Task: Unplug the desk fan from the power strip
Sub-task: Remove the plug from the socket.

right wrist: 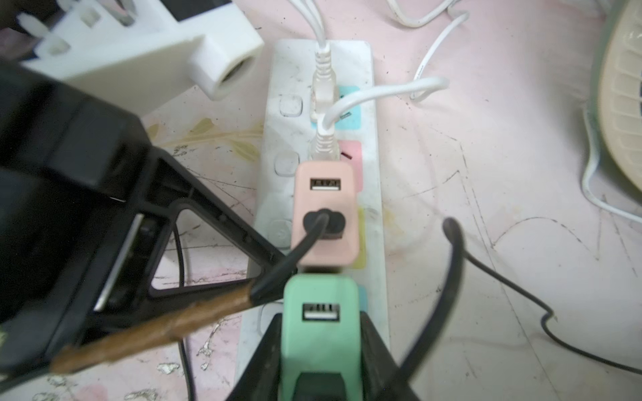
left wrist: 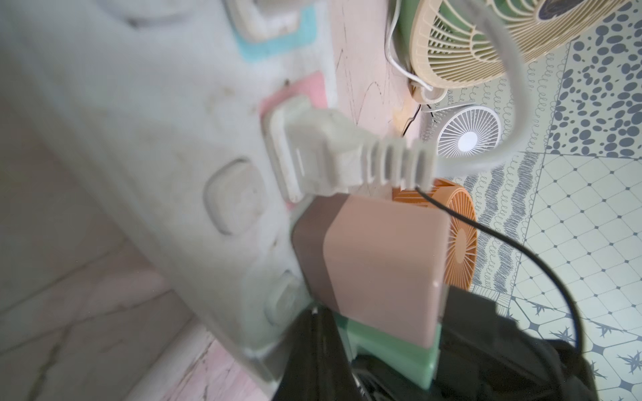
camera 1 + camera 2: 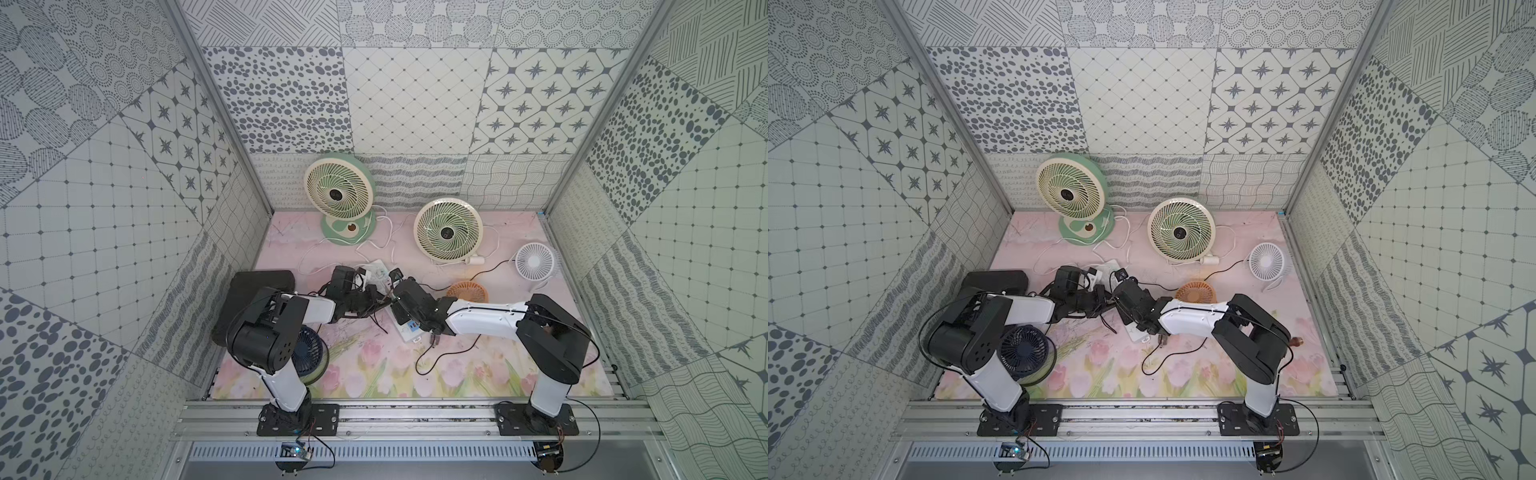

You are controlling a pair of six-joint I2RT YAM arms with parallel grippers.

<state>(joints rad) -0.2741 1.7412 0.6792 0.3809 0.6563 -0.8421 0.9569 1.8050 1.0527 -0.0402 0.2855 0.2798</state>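
The power strip (image 1: 274, 194) is running up the middle of the right wrist view, from the bottom edge toward the top. In a top view the same power strip (image 3: 405, 334) is lying on the pink mat (image 3: 478, 365) at centre frame, mostly hidden under the 2 wrists. It is looking like a light, stiff plastic bar, likely to be lifting or sliding along with any plug pulled from it, so it is calling for a hold-down while the pull is going straight out of the socket. The green adapter (image 1: 319, 305), low in that wrist view, is sitting in the strip with the right gripper (image 1: 320, 333) clamped around it, its black fingers (image 1: 377, 350) pressing on the 2 flat sides. The shell is appearing smooth and hard, so a grip low on those faces is seeming safer than one near the rounded top. Just above it the pink adapter (image 1: 324, 215) is carrying a black cable (image 1: 309, 239). The left gripper (image 1: 265, 277) is angling in from the left of the frame, fully closed on nothing, its tips lying at the strip's left edge beside the pink adapter — whether they are pressing the strip down is not showing. Which fan the green adapter is feeding cannot be traced.
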